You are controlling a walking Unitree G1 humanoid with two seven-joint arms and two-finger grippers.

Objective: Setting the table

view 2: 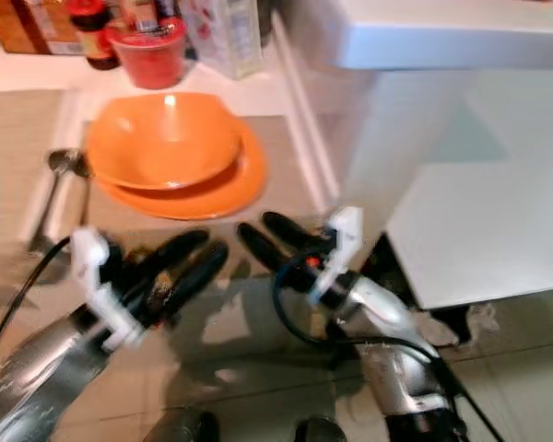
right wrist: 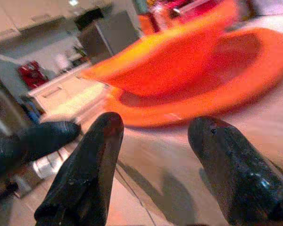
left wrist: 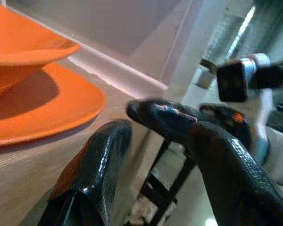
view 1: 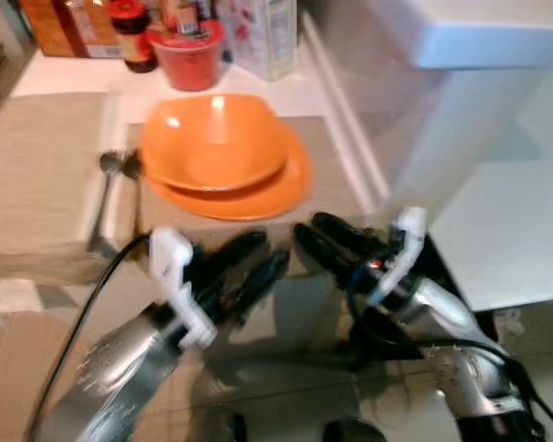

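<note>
An orange bowl (view 1: 212, 138) sits upright on an orange plate (view 1: 267, 193), on a beige placemat (view 1: 336, 166) on the table. A metal spoon (view 1: 104, 198) lies just left of the plate. My left gripper (view 1: 263, 253) hovers at the table's near edge, just in front of the plate, open with nothing between its fingers. My right gripper (view 1: 311, 228) is beside it on the right, also open and empty, its tips near the plate's front rim. In the right wrist view the bowl (right wrist: 179, 52) and plate (right wrist: 245, 75) lie just ahead of the fingers.
At the back of the table stand a red tub (view 1: 189, 55), a dark bottle (view 1: 138, 37) and a white carton (view 1: 263, 37). A white counter (view 1: 498, 37) and a lower white surface (view 1: 507, 230) rise on the right. Tiled floor lies below my arms.
</note>
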